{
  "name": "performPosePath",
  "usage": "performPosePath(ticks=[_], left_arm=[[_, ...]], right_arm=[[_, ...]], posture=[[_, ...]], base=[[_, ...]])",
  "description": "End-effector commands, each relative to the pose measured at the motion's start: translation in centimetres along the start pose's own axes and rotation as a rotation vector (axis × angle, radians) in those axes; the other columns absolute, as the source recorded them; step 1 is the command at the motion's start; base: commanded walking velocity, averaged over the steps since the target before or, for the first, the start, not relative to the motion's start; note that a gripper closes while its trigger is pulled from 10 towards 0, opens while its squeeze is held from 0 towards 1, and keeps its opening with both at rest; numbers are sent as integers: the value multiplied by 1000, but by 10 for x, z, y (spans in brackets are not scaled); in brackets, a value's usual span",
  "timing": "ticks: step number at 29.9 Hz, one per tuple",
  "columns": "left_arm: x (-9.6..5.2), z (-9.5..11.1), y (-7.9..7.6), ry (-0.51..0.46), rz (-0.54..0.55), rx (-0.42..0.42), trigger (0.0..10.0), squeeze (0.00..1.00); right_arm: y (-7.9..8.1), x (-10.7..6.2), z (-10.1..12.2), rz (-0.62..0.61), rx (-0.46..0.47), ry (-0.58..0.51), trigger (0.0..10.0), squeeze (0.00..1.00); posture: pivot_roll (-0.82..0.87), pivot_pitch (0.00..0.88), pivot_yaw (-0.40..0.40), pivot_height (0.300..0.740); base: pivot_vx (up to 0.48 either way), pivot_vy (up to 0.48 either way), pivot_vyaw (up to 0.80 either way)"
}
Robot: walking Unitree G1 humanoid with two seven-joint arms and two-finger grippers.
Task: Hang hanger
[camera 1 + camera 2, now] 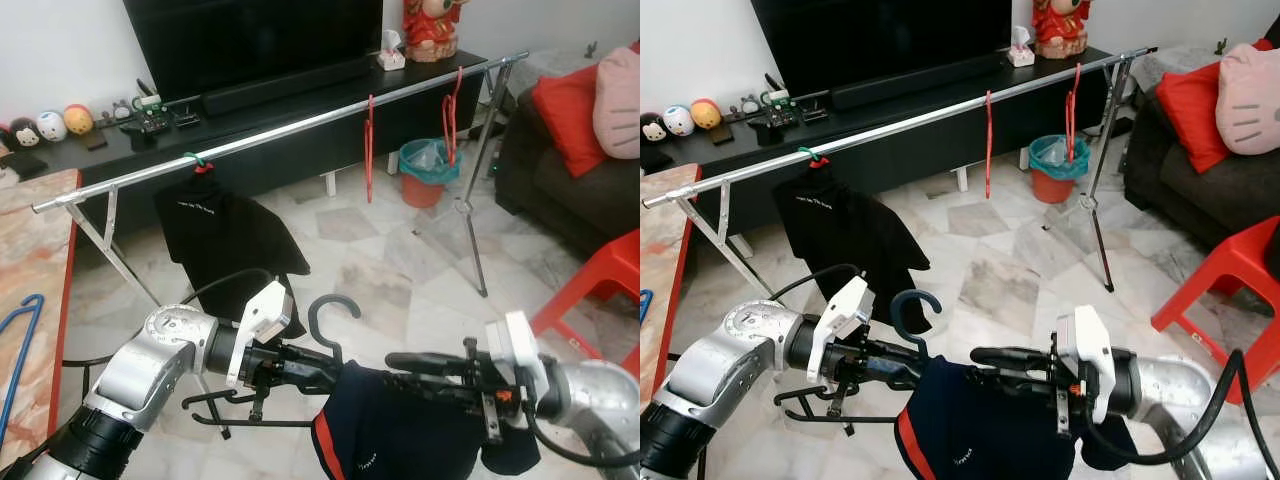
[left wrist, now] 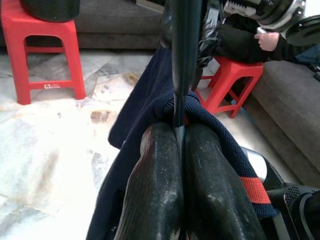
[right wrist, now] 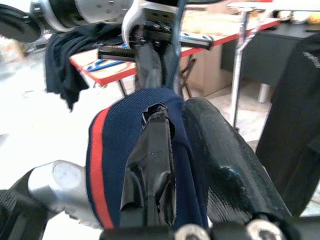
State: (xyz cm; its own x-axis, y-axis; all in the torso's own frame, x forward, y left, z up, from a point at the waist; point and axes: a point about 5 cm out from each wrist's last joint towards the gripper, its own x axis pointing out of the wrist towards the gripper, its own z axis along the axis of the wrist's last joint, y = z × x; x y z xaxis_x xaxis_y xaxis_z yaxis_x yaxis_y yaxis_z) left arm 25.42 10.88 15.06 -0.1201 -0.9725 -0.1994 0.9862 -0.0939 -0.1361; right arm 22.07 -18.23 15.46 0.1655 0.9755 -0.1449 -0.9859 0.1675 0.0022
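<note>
Hanger point(image 1: 333, 318) and its dark blue shirt point(image 1: 400, 430) sit low in front of me, between my two arms, well below the long silver rail point(image 1: 300, 127). The hanger is black and its hook curls up above the shirt.

My left gripper point(image 1: 325, 372) is squeezed tight on the neck of the hanger, right where the hook comes out of the shirt's collar. In the left wrist view my two black fingers point(image 2: 155, 185) press together with the thin black stem pinched between them, and the collar bunches up against them.

My right gripper point(image 1: 400, 365) comes in from the other side and holds the shirt. In the right wrist view the blue cloth with its red stripe is caught between my two fingers point(image 3: 220, 155), and one finger is wrapped in black tape. The two grippers almost meet at the collar.

On the rail a black shirt point(image 1: 225, 235) already hangs from a hanger near the left end. Two red hangers point(image 1: 370, 140) hang bare farther to the right. A teal bin point(image 1: 428, 170) stands on the floor behind the rail. A red stool point(image 1: 600, 290) stands by the dark sofa on my right.
</note>
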Motion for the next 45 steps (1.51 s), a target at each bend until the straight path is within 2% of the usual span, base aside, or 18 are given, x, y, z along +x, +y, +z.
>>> performPosePath(ticks=[1,7,14,21,22,29,35,38,39,40,41,45], left_arm=[[1,11,-1,-17,-18,41,10000,0],[7,11,-1,-5,-33,56,10000,0],[12,12,0,0,-43,68,10000,0],[15,11,0,-1,-41,73,10000,0],[17,11,0,-1,-42,75,10000,0],[19,12,2,-3,-31,86,10000,0],[22,10,5,13,-14,97,10000,0],[22,10,9,8,19,110,10000,0],[23,11,10,4,29,111,10000,0],[23,12,11,1,36,114,10000,0],[23,14,14,-7,56,122,10000,0],[24,17,17,-17,65,127,10000,0]], right_arm=[[-1,2,4,42,1,-4,10000,0],[-7,8,-1,118,-4,92,10000,0],[-13,16,-12,194,39,141,10000,0],[-19,25,-11,222,24,147,10000,0],[-21,29,-8,239,18,139,10000,1000],[-26,35,8,238,-58,95,10000,1000],[-17,41,11,290,-67,87,10000,1000],[-11,43,3,308,-83,128,10000,1000],[-9,42,2,313,-80,137,10000,871],[-8,42,0,318,-77,149,10000,55],[-6,40,-4,321,-79,175,10000,0],[-6,38,-11,313,-82,210,10000,0]], posture=[[-52,47,76,740],[-55,47,75,740],[-49,43,66,740],[-45,40,60,740],[-47,36,59,740],[-49,35,57,740],[-51,31,58,740],[-50,30,58,740],[-49,30,58,740],[-49,30,58,740],[-49,30,58,740],[-53,27,57,740]], base=[[0,0,0],[0,0,0],[0,0,0],[0,0,0],[0,0,0],[0,0,0],[0,0,0],[0,0,0],[0,0,0],[0,0,0],[0,0,0],[0,0,0]])
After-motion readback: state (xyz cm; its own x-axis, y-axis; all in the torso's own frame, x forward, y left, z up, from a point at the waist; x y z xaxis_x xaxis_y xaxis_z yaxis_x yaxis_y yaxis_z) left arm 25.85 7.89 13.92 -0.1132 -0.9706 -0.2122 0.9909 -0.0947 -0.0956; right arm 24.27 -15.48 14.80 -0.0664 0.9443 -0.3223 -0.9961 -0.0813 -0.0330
